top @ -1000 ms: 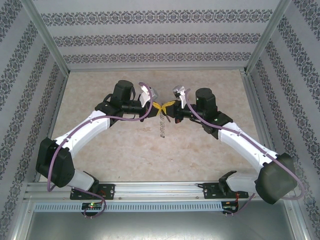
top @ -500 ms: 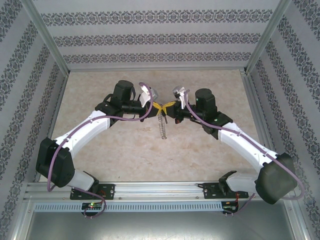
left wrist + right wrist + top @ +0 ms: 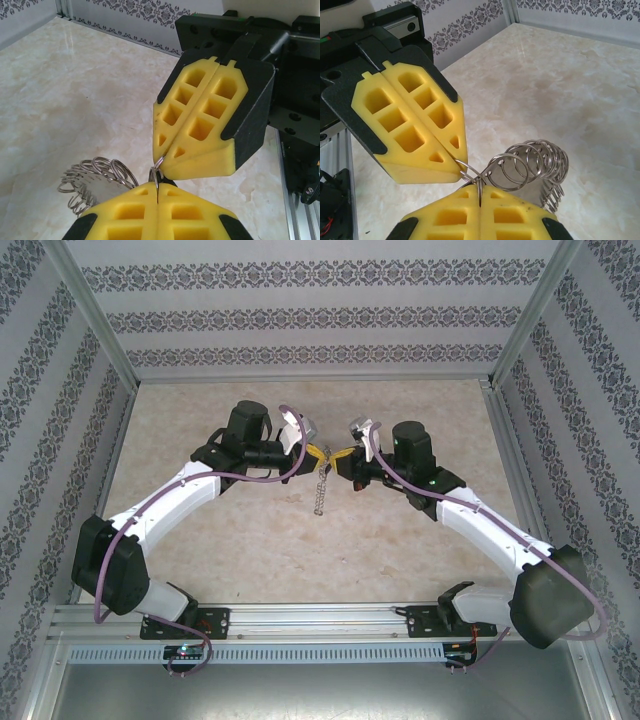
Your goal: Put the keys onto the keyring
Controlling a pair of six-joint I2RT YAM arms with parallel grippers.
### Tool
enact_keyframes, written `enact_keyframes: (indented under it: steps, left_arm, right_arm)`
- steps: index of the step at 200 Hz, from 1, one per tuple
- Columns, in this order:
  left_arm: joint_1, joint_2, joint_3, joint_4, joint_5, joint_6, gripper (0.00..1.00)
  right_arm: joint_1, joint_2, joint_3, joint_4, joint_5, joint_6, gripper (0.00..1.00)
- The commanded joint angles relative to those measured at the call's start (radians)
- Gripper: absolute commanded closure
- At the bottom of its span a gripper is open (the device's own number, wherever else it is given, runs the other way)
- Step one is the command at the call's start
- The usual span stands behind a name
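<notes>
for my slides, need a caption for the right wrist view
right gripper and left gripper, both shut, nearly tip to tip, pinching loops of the keyring

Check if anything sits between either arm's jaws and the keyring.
Nothing visible stands in the way. The left gripper and the right gripper meet tip to tip, each with its jaws shut directly on a thin loop of the keyring. The rest of its loops hang free beside and below the tips, above the table.

A pale marbled tabletop (image 3: 240, 540) — hemmed by patterned walls (image 3: 300, 315) and an aluminium rail (image 3: 320, 622).
</notes>
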Motion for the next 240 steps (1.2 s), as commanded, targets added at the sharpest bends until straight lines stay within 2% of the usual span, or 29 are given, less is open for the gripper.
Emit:
enact_keyframes:
  steps: [1, 22, 60, 72, 84, 111, 142, 168, 240]
  left_arm:
    - [-0.015, -0.041, 0.022, 0.043, 0.050, 0.020, 1.00]
    - [-0.015, -0.044, 0.021, 0.048, 0.049, 0.019, 1.00]
    - [-0.016, -0.046, 0.023, 0.052, 0.052, 0.013, 1.00]
    - [-0.015, -0.044, 0.022, 0.052, 0.052, 0.014, 1.00]
    - [-0.015, -0.044, 0.021, 0.053, 0.051, 0.016, 1.00]
    - [-0.016, -0.045, 0.023, 0.053, 0.051, 0.019, 1.00]
    - [-0.015, -0.046, 0.024, 0.050, 0.052, 0.024, 1.00]
    - [-0.015, -0.046, 0.029, 0.045, 0.052, 0.027, 1.00]
    - [-0.015, -0.047, 0.033, 0.043, 0.055, 0.029, 1.00]
  right_arm:
    - [-0.027, -0.005, -0.020, 0.007, 0.021, 0.007, 1.00]
    - [-0.043, -0.005, -0.026, 0.028, -0.020, 0.031, 1.00]
    - [-0.069, 0.008, -0.016, 0.046, -0.187, 0.066, 1.00]
    - [-0.077, 0.006, -0.016, 0.040, -0.213, 0.072, 0.84]
    - [-0.090, -0.004, -0.021, 0.037, -0.228, 0.079, 0.74]
    - [-0.131, -0.035, -0.039, 0.045, -0.250, 0.105, 0.64]
    - [-0.146, -0.048, -0.047, 0.077, -0.258, 0.143, 0.62]
    - [-0.142, -0.026, -0.049, 0.121, -0.296, 0.178, 0.52]
    - [-0.109, 0.030, -0.051, 0.182, -0.347, 0.213, 0.63]
